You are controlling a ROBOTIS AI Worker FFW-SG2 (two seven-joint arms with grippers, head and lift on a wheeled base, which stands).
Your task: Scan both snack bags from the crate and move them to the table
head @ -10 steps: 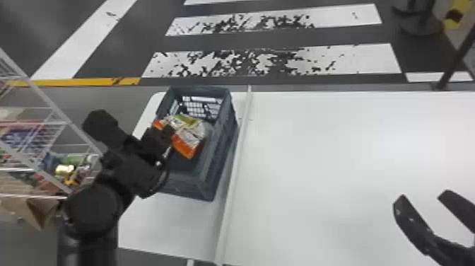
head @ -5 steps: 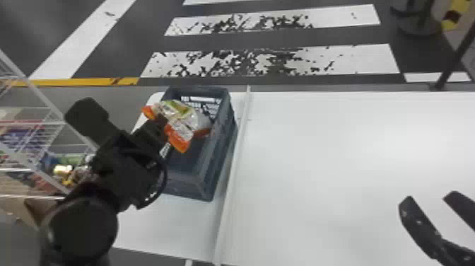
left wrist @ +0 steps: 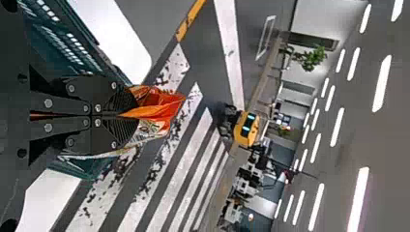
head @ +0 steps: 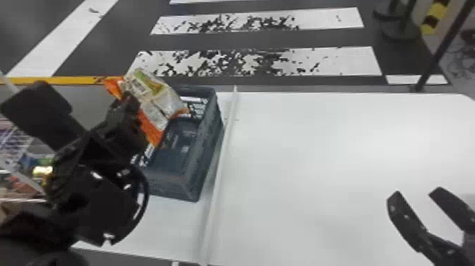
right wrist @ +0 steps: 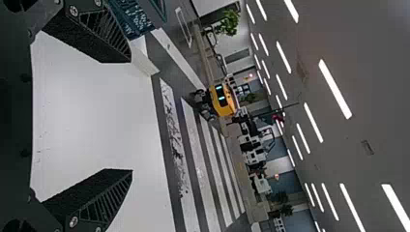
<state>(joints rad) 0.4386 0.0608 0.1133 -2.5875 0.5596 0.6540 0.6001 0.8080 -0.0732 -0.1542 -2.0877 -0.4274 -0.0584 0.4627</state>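
Observation:
In the head view my left gripper (head: 132,102) is above the left part of the grey-blue crate (head: 173,180), shut on an orange and white snack bag (head: 155,99). The bag hangs tilted over the crate's far left side. A darker shape lies inside the crate; I cannot tell whether it is the other bag. In the left wrist view the gripper (left wrist: 121,116) pinches the bag's orange end (left wrist: 157,108). My right gripper (head: 413,194) stands open over the white table (head: 318,159) at the right; the right wrist view shows the same gripper (right wrist: 130,116) with nothing between its fingers.
A raised white strip (head: 221,169) runs along the table just right of the crate. At the left edge stands a wire shelf (head: 21,141) with colourful goods. A post (head: 434,53) rises beyond the table's far right.
The left gripper has lifted the bag up out of the crate and moved it slightly left. The right gripper has shifted slightly, staying open.

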